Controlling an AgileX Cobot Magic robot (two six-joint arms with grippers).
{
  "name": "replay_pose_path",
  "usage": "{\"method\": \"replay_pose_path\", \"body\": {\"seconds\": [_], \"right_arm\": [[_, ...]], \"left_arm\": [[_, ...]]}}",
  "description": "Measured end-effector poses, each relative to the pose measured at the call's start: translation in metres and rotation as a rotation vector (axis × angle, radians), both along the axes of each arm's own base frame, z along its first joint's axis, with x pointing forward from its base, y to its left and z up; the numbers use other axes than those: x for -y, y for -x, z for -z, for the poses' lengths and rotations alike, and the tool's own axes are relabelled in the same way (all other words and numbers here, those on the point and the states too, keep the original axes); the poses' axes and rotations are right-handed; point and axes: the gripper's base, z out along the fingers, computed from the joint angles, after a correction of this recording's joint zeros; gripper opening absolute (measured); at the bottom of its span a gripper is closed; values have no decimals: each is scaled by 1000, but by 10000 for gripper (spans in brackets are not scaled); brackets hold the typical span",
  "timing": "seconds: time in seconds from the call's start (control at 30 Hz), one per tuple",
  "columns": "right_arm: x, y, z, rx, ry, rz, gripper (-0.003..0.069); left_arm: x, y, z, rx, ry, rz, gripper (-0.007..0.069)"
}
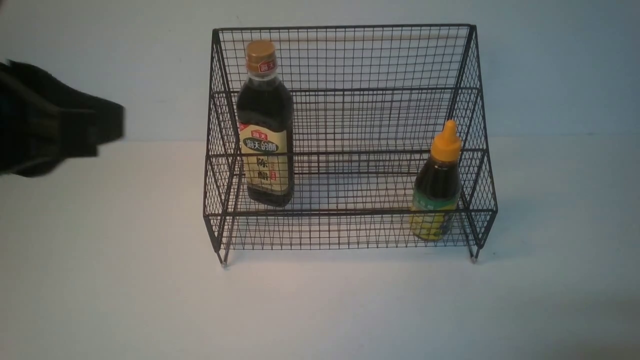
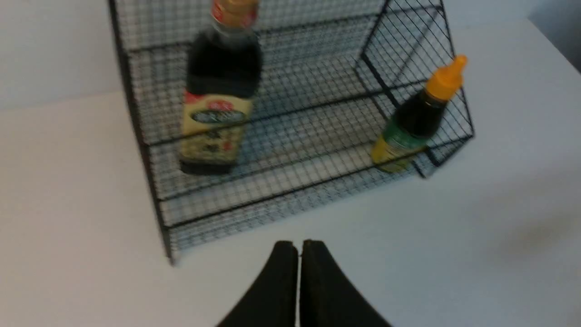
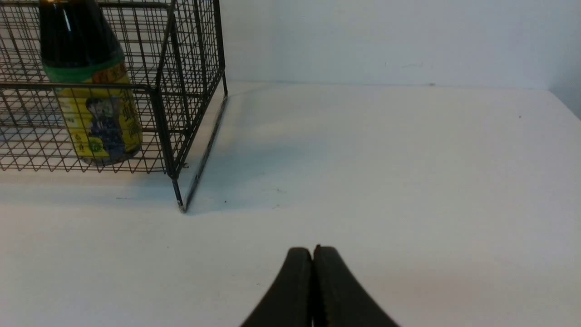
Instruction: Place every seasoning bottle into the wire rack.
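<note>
Front view puts the left gripper point(image 1: 112, 125) at the frame's left edge, well apart from the wire rack point(image 1: 350, 215); its wrist view shows jaws pressed together, empty. A careless swing inward could tip the tall bottle point(image 1: 265, 125), centre-left, or the short bottle point(image 1: 437, 185), centre-right, both standing inside. The right gripper point(image 3: 313, 252) is likewise closed, empty

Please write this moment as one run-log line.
tall bottle: in wire rack, left side | short bottle: in wire rack, right side | left gripper: shut, empty | right gripper: shut, empty
</note>
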Motion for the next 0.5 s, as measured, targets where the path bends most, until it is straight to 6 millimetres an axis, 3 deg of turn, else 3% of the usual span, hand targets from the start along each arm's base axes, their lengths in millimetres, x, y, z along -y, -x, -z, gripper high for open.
{"method": "replay_pose_path", "body": {"seconds": [0.17,0.33,0.5], "right_arm": [[0,0,0,0,0,0,-15],[0,0,0,0,0,0,-15],[0,0,0,0,0,0,-15]], "left_arm": [[11,1,-6,79,41,144,-5],[10,0,-12,181,22,149,-5],[17,-23,3,117,-29,153,-5]]}}
